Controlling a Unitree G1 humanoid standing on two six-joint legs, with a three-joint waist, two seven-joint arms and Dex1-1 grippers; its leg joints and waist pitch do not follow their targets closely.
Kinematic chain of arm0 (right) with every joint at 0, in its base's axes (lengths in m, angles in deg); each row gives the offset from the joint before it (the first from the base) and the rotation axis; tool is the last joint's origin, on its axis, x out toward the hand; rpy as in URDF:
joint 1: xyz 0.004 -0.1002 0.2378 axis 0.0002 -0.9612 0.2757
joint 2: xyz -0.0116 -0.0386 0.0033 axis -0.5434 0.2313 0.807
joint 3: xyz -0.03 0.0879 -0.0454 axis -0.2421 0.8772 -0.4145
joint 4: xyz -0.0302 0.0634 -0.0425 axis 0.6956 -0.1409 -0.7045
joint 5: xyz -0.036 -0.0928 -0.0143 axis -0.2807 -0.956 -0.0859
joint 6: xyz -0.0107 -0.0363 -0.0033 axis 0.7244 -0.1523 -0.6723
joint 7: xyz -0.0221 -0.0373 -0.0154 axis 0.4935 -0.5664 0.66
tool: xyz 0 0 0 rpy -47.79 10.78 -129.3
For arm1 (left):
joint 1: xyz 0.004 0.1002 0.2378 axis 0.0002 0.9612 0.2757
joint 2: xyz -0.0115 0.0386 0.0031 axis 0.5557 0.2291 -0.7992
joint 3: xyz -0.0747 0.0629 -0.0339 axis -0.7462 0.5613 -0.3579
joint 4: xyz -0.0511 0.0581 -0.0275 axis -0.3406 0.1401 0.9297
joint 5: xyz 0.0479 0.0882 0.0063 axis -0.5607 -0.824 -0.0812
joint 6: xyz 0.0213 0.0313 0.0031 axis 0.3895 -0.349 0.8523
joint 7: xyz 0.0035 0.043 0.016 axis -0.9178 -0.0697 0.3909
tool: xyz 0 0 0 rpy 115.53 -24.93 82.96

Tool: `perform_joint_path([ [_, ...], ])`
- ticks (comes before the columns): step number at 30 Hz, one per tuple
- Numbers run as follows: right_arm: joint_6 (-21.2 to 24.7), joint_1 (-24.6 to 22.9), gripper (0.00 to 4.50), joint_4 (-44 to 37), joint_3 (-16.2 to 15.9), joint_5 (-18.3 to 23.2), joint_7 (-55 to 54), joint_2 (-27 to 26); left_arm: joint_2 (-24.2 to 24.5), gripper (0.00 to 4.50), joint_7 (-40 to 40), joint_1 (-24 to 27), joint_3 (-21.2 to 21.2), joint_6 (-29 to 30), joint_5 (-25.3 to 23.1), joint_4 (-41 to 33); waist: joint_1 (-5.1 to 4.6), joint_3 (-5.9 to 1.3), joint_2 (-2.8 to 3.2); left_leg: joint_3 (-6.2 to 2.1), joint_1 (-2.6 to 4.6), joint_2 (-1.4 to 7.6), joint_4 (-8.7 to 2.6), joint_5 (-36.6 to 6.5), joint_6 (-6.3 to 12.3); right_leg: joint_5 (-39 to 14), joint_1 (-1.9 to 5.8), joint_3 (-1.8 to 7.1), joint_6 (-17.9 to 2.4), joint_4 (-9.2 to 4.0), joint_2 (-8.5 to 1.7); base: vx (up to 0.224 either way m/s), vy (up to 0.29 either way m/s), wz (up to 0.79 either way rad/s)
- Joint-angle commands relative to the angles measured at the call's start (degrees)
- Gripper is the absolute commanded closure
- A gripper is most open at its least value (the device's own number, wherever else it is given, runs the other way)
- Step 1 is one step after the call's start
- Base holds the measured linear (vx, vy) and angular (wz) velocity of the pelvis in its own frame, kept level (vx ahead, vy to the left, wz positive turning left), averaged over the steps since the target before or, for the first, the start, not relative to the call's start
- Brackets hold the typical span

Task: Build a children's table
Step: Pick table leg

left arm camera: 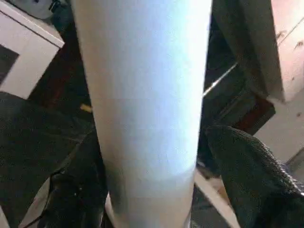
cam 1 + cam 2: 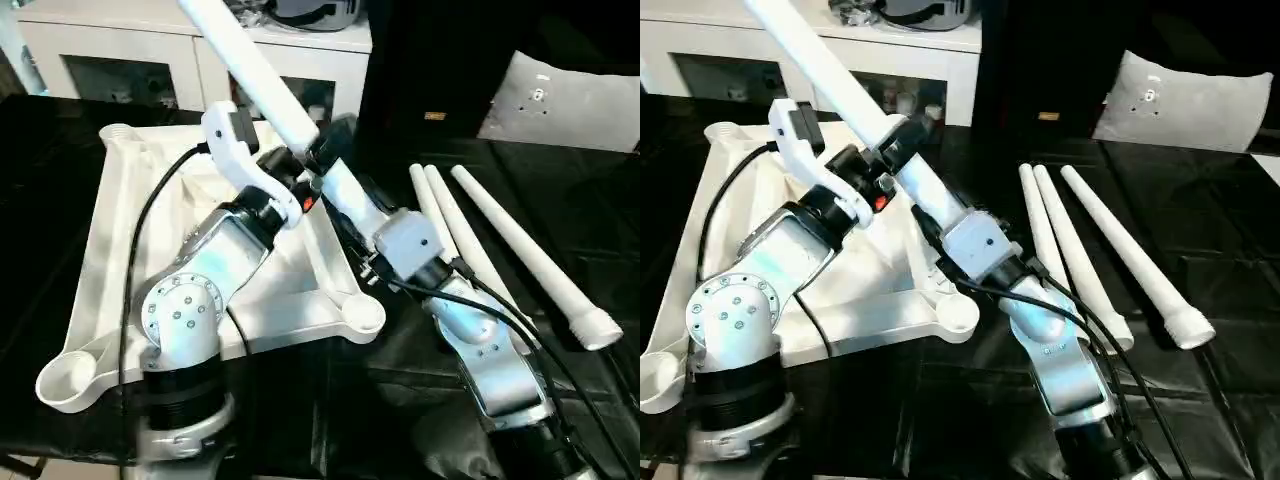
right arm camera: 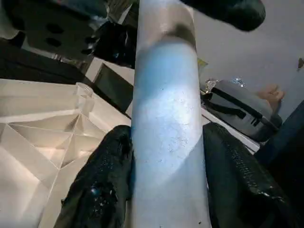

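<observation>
I am holding one white leg point(image 2: 262, 75) tilted up toward the upper left of the frame, above the upturned table top point(image 2: 300, 300) lying at left centre on the black work surface point(image 2: 560, 400). My right gripper point(image 3: 166, 156) is grasping the leg near its lower end; my left gripper point(image 1: 152, 190) is straddling it higher up, one finger point(image 1: 256, 175) standing apart from it. Three spare legs point(image 2: 520, 250) are lying side by side at right. A white cabinet point(image 2: 130, 50) and a white-grey cushion point(image 2: 570, 100) are sitting along the top edge.
</observation>
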Motion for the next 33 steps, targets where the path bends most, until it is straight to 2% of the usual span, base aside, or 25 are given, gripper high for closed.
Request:
perform_joint_path([
  [1, -0.75, 0.76, 2.63, 0.16, 0.48, -0.14, -0.17, 0.36, 1.73, 1.53, 3.02, 0.35, 3.64, -1.52, -2.63, -0.74, -0.24, -3.81, -0.20, -0.11, -0.80, 2.84, -3.94, 2.94, 4.39, -0.73, 3.93, 2.66, -10.47, -3.44, -4.13, 0.000, 0.000, 0.00],
  [3, -1.47, 0.39, 2.63, 0.92, 0.69, -0.21, -0.11, 0.60, 7.52, 1.68, 7.92, 1.04, 9.14, -6.82, -8.92, -0.61, -0.34, -3.85, -0.11, -0.15, -0.75, 2.84, -4.00, 3.36, 4.75, -0.62, 3.87, 2.65, -9.93, -3.37, -4.12, 0.000, 0.000, 0.00],
  [4, -1.54, 0.31, 2.63, 1.06, 0.74, -0.18, -0.14, 0.59, 8.74, 1.68, 8.88, 1.22, 10.30, -7.91, -10.12, -0.51, -0.49, -3.85, 0.08, -0.16, -0.73, 2.91, -3.99, 3.68, 4.58, -0.34, 3.81, 2.62, -10.07, -3.22, -4.18, 0.000, 0.000, 0.00],
  [5, -1.54, 0.31, 2.63, 1.07, 0.74, -0.18, -0.15, 0.59, 8.83, 1.88, 8.95, 1.23, 10.39, -7.99, -10.21, -0.50, -0.58, -3.85, 0.14, -0.14, -0.73, 2.94, -3.99, 3.71, 4.39, -0.09, 3.84, 2.62, -10.26, -3.20, -4.20, 0.000, 0.000, 0.00],
  [8, -1.84, 0.15, 2.63, 1.58, 0.69, -0.22, -0.31, 0.65, 11.69, 2.11, 10.63, 1.69, 13.10, -10.65, -13.63, 0.04, -0.85, -3.88, 0.32, -0.03, -0.71, 3.01, -3.99, 3.63, 3.37, 1.82, 3.91, 2.64, -11.93, -3.01, -4.23, 0.000, 0.000, 0.00],
  [12, -2.01, 0.08, 2.63, 2.00, 0.50, -0.35, -0.37, 0.76, 13.14, 2.33, 11.18, 1.84, 14.71, -12.44, -16.19, 0.77, -1.12, -3.85, 0.13, 0.01, -0.91, 2.93, -4.05, 2.56, 2.72, 1.35, 4.20, 2.70, -12.23, -3.12, -4.32, 0.000, 0.000, 0.00],
  [14, -2.07, 0.02, 2.63, 2.12, 0.43, -0.39, -0.39, 0.78, 13.79, 2.40, 11.50, 1.95, 15.54, -13.17, -17.21, 0.98, -1.18, -3.79, 0.17, 0.05, -0.92, 2.93, -4.11, 1.17, 2.20, -0.58, 4.18, 2.75, -11.83, -3.26, -4.31, 0.000, 0.000, 0.00],
  [21, -2.54, 0.33, 2.63, 3.11, 0.03, -0.59, -0.34, 1.01, 15.02, 2.49, 12.87, 2.46, 18.57, -16.57, -20.80, 2.09, -1.22, -3.75, 0.23, 0.11, -0.89, 2.93, -4.17, 0.24, 1.57, -1.55, 3.97, 2.72, -11.68, -3.35, -4.14, 0.000, 0.000, 0.00],
  [22, -2.56, 0.35, 2.63, 3.18, 0.00, -0.59, -0.34, 1.02, 14.87, 2.50, 12.87, 2.54, 18.49, -16.47, -20.58, 2.10, -1.20, -3.73, 0.21, 0.12, -0.89, 2.92, -4.20, -0.36, 1.41, -2.43, 3.97, 2.73, -11.48, -3.47, -4.17, 0.000, 0.000, 0.00],
  [25, -2.40, 0.31, 2.63, 3.45, -0.27, -0.48, -0.21, 0.92, 10.55, 2.50, 11.08, 3.17, 14.34, -12.34, -13.57, 1.45, -1.25, -3.74, 0.15, 0.19, -1.00, 2.92, -4.16, -0.46, 1.03, -2.58, 3.97, 2.72, -11.67, -3.45, -4.17, 0.000, 0.000, 0.00],
  [26, -2.39, 0.30, 2.63, 3.45, -0.28, -0.48, -0.21, 0.92, 10.41, 2.52, 11.00, 3.17, 14.19, -12.19, -13.35, 1.43, -1.22, -3.75, 0.12, 0.23, -1.03, 2.82, -4.09, -0.44, 0.87, -2.32, 4.01, 2.70, -11.95, -3.40, -4.14, 0.000, 0.000, 0.00],
  [27, -2.23, 0.31, 2.63, 3.47, -0.31, -0.40, -0.11, 0.83, 8.24, 2.53, 10.06, 3.21, 12.29, -10.25, -9.77, 1.30, -1.25, -3.73, 0.07, 0.28, -1.04, 2.81, -4.11, -0.70, 0.93, -2.43, 3.99, 2.71, -11.96, -3.48, -4.09, 0.000, 0.000, 0.00],
  [32, -2.11, 0.37, 2.64, 3.55, -0.35, -0.36, -0.06, 0.74, 5.40, 2.61, 9.19, 3.36, 10.79, -9.99, -6.36, 1.13, -1.20, -3.66, 0.04, 0.27, -1.09, 2.80, -4.12, -2.02, 1.64, -5.18, 3.78, 2.63, -11.22, -3.87, -3.99, 0.000, 0.000, 0.00],
  [33, -2.00, 0.35, 2.64, 3.54, -0.37, -0.35, -0.05, 0.71, 4.26, 2.61, 8.48, 3.38, 9.90, -9.71, -4.36, 1.31, -1.20, -3.69, 0.03, 0.26, -1.09, 2.79, -4.10, -2.06, 1.62, -5.28, 3.80, 2.62, -11.18, -3.84, -3.97, 0.000, 0.000, 0.00],
])
